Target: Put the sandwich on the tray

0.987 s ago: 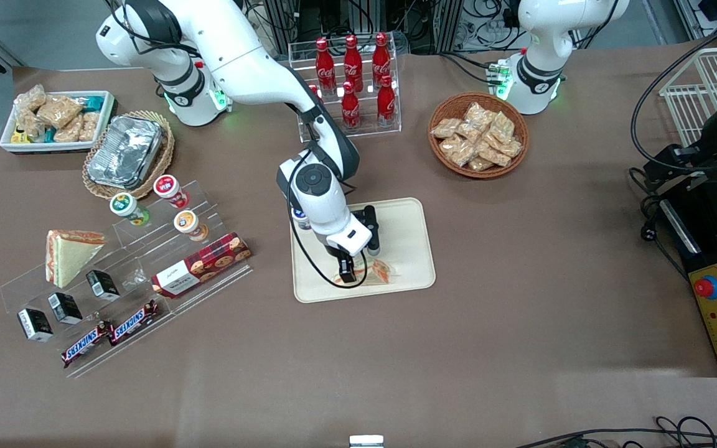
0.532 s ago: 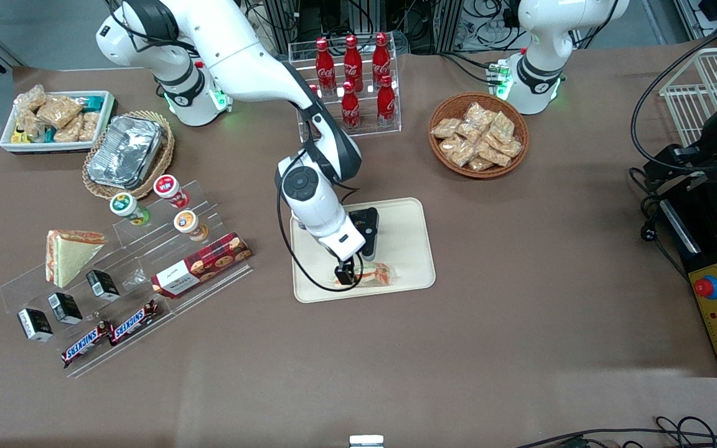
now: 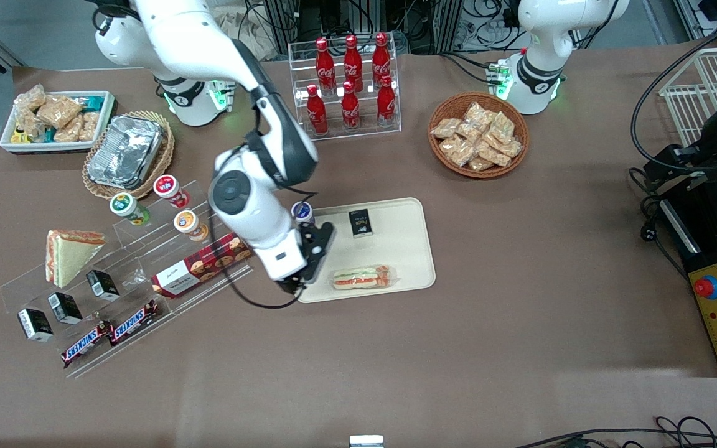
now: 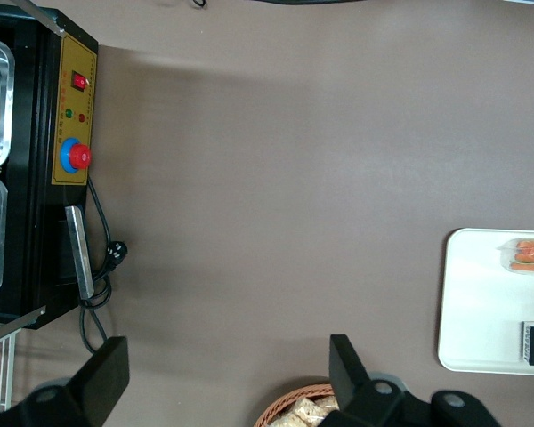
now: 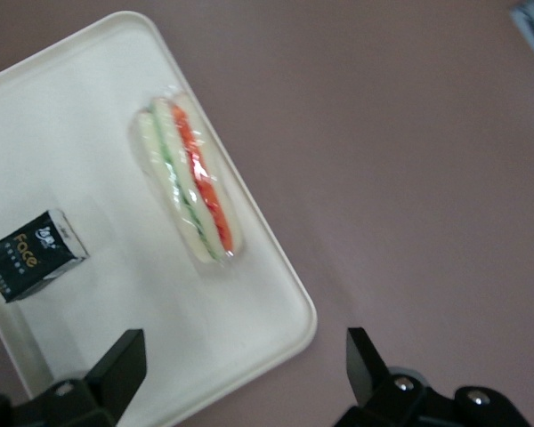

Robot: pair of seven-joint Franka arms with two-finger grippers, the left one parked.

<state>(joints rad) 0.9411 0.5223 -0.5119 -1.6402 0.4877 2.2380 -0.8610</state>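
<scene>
Sandwich (image 3: 362, 277) lies on tray (image 3: 402, 249), nearer the front camera than the packet (image 3: 360, 223); claw (image 3: 299, 287), fingers spread, hangs above the tray's edge toward the working arm's end.

Lighting was even, overhead, soft. Bench (image 3: 520, 323) showed faint pale sheen nearest front camera. Gripper (image 3: 299, 283) over tray (image 3: 408, 249) edge was motion-blurred. Wrist view was slightly soft; sandwich (image 5: 187, 182) wrap glinted.

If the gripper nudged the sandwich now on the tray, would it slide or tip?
The sandwich, clear-wrapped on the smooth tray, would probably slide. Standing on edge, filling stripes up, it may topple. The open gripper hangs over the tray's edge, apart from it.
</scene>
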